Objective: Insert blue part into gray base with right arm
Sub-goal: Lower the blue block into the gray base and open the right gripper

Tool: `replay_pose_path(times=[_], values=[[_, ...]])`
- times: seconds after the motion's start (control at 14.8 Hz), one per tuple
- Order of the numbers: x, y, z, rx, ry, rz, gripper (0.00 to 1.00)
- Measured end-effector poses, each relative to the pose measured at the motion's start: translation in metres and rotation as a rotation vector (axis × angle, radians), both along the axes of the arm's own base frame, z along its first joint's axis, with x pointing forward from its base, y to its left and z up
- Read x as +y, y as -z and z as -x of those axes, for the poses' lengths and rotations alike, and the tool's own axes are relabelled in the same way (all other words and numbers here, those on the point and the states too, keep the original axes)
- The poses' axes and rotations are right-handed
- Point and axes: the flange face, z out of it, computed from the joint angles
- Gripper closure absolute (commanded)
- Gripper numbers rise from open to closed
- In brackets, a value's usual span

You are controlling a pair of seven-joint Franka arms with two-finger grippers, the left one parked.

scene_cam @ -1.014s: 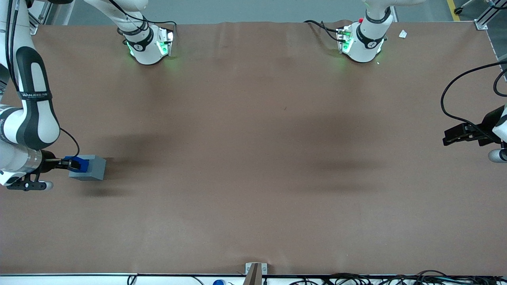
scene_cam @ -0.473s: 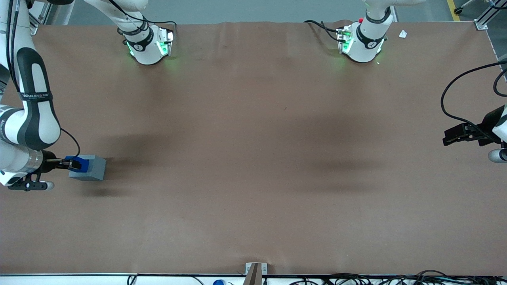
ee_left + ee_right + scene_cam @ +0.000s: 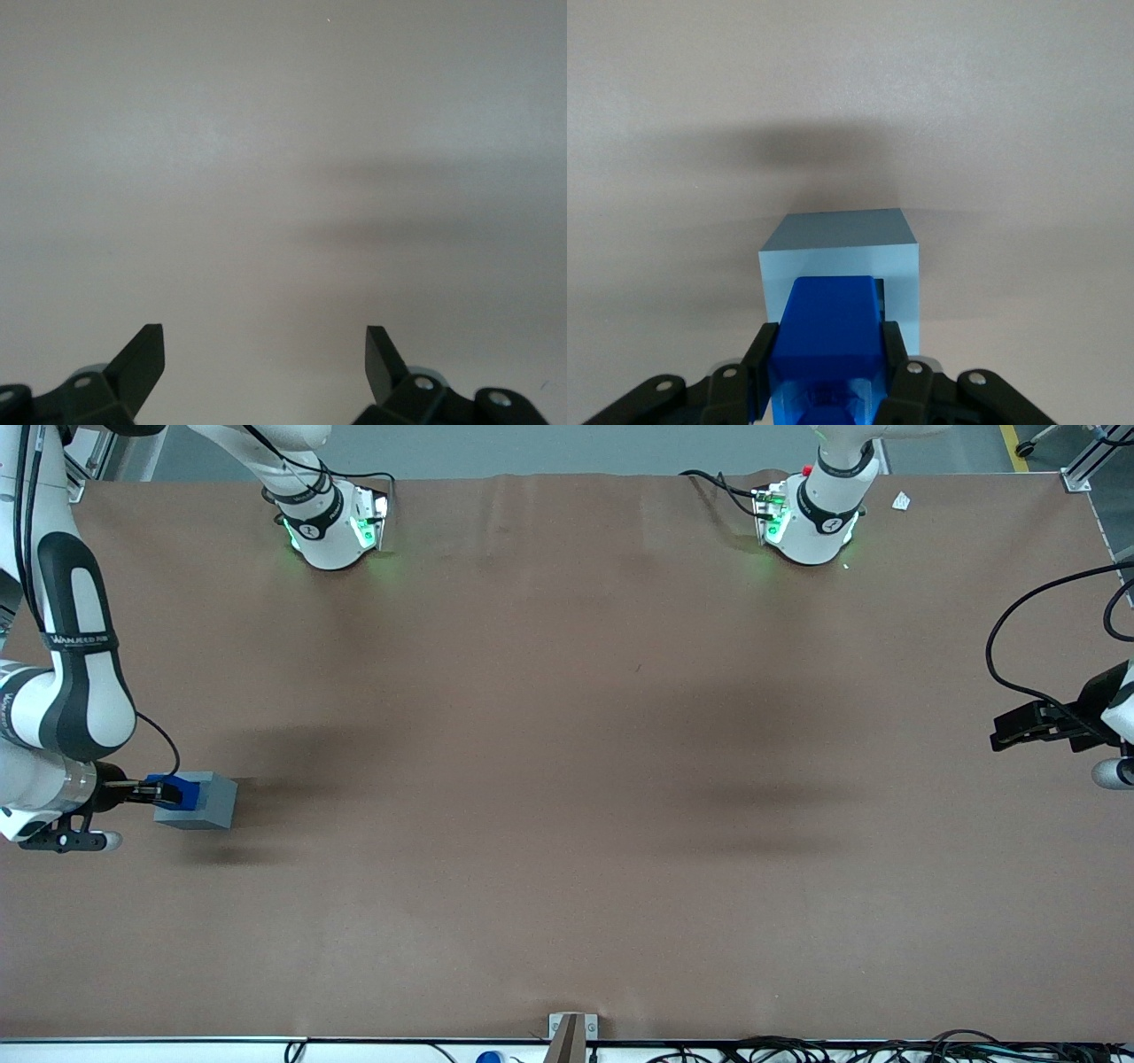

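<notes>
Front view showed the right arm [image 3: 66, 691] bent low at its end of the brown counter [image 3: 567, 779], its black hand [image 3: 146, 790] reaching down to the gray base [image 3: 202, 802]. From where I stood, the hand was pinching the blue part [image 3: 177, 789], a finger pressed against each side of it. The part sat over the top face of the base, at the edge nearest the hand, touching or just above it; I could not tell how deep it sat.

From the right wrist view the fingers [image 3: 902, 367] gripped the blue part [image 3: 828, 332] on both flanks, and the part covered most of the recessed hole in the base [image 3: 837, 248], with only a dark sliver of the opening showing beside it. The base stood flat on the counter, casting a soft shadow.
</notes>
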Motion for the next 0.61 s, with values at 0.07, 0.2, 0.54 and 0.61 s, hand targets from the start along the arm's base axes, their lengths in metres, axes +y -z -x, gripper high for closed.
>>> replay_pose_path(times=[0.07, 0.2, 0.54, 0.61], values=[[-0.0012, 0.0, 0.0003, 0.0, 0.002, 0.0, 0.99], [-0.0032, 0.0001, 0.001, 0.001, 0.005, 0.0, 0.99], [-0.0044, 0.006, 0.0022, 0.013, 0.007, -0.003, 0.99], [-0.0044, 0.0074, 0.0022, 0.015, 0.007, -0.003, 0.97]])
